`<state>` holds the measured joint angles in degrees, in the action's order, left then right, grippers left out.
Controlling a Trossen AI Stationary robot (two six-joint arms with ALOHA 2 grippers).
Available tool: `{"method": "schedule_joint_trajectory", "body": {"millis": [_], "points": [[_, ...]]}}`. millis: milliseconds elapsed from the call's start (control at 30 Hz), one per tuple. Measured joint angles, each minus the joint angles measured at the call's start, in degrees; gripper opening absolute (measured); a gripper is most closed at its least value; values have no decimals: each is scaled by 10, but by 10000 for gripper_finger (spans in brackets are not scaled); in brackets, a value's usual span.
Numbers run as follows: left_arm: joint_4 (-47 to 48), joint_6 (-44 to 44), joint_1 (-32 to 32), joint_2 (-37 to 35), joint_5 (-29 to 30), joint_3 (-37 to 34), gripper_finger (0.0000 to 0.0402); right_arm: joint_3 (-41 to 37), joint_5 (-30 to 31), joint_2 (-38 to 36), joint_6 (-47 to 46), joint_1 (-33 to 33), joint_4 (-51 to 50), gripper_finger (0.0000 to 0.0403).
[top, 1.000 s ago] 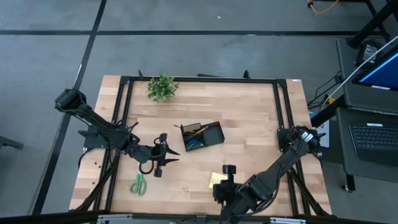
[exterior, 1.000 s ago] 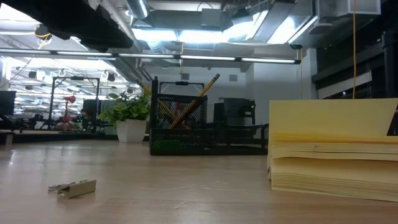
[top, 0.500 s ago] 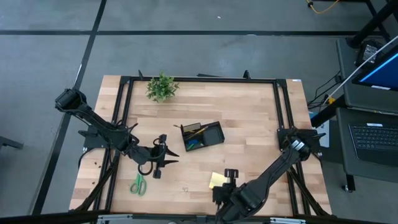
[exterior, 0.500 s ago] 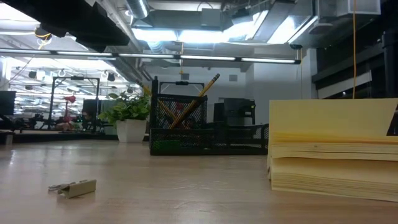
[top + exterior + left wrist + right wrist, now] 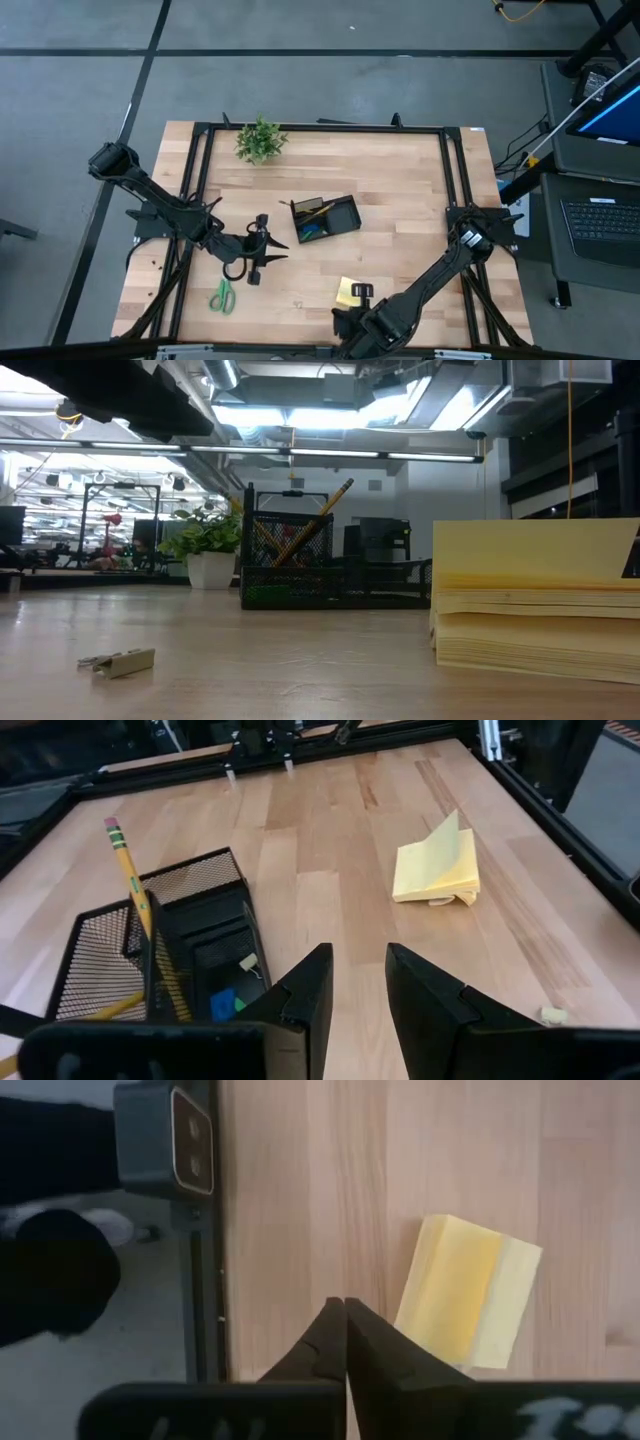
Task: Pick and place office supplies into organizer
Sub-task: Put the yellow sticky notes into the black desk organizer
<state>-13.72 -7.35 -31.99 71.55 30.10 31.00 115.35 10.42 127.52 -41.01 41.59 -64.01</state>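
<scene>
The yellow sticky-note pad (image 5: 347, 291) lies on the table near its near edge, with its top leaves lifted (image 5: 535, 565). My right gripper (image 5: 345, 1308) is shut and points steeply down, its fingertips just beside one edge of the pad (image 5: 465, 1295). The black mesh organizer (image 5: 325, 218) stands mid-table, with a pencil (image 5: 125, 860) leaning in its taller section and a blue block (image 5: 224, 1003) in a low compartment. Green-handled scissors (image 5: 222, 296) lie flat at the near left. My left gripper (image 5: 358, 970) hovers open left of the organizer, holding nothing. My right gripper comes from above, slanting, with its shut fingers (image 5: 385, 1345) next to the pad's edge (image 5: 408, 1315). I cannot tell whether they touch the pad. The pad lies on the table.
A small potted plant (image 5: 260, 140) stands at the far left. A tiny pale piece (image 5: 550, 1014) lies on the wood between pad and scissors. Black frame rails (image 5: 320, 127) run around the table. Bare wood lies between the organizer and the pad.
My right gripper has come down and moved toward the table's near edge, tipping to point more steeply down beside the pad. The pad has stayed where it was, and more of it now shows from above.
</scene>
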Motion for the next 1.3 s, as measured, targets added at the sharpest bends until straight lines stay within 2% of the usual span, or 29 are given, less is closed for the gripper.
{"method": "schedule_joint_trajectory", "body": {"millis": [300, 567, 767, 1067, 1300], "points": [[0, 0, 0, 0, 5, 0, 90, 12, 50, 0, -33, 17, -5, 4], [0, 2, 0, 0, 5, 0, 90, 46, 65, 3, -7, 18, -55, 2], [3, 2, 0, 0, 10, 0, 90, 23, 64, 5, -21, 18, -84, 5], [3, 2, 0, 0, 37, 0, 90, 13, 65, 5, -17, 18, -68, 49], [3, 2, 0, 0, 60, 0, 90, 13, 65, 16, 11, 15, -27, 118]]}}
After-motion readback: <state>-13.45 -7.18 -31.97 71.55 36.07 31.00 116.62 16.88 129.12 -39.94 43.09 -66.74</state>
